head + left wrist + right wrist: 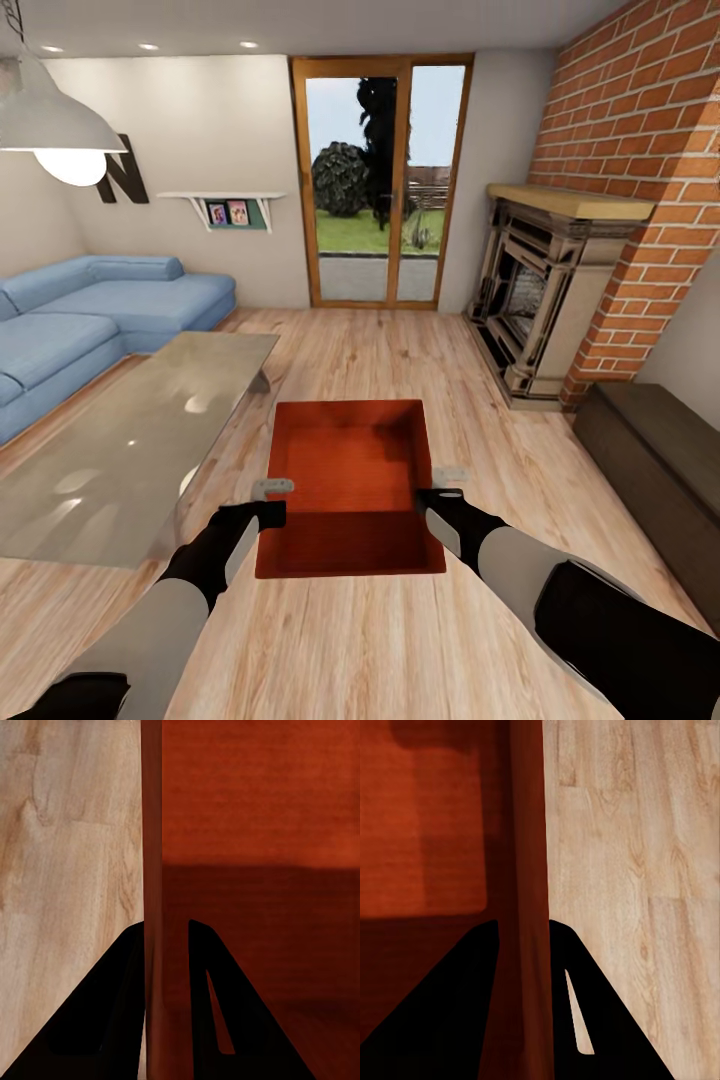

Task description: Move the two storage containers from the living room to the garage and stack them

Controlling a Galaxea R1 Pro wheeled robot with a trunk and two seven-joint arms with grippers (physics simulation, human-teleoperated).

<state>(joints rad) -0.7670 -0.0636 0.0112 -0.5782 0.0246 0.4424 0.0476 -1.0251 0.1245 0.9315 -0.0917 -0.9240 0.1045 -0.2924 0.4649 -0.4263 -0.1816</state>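
Both arms are on one bin (350,470), the open orange-red box low over the plank floor (480,640) in the middle of the living room, straight ahead of the robot. The left pincer (166,967) straddles the bin's left wall, one finger outside and one inside, pinching the rim. The right pincer (523,967) does the same on the right wall, its fingers pressed against that rim from both sides. In the head view the left pincer (272,490) and right pincer (448,478) sit about level, at the middle of the two long sides.

This reads as the carrying step: first bin gripped, garage not in sight. Whether the bin is off the floor cannot be told for sure. The next move calls for turning the base away from the patio doors (380,180) and driving out while both arms keep the same spacing, or a wall could slip free.

Room to move: the glass-topped surface (130,440) lies just left of the bin, its near corner close to the left forearm. The blue sofa (90,320) lies beyond it. On the right, the fireplace (550,290) and a dark low bench (660,480) stand well apart from the bin. Bare planks run ahead and on the near right.
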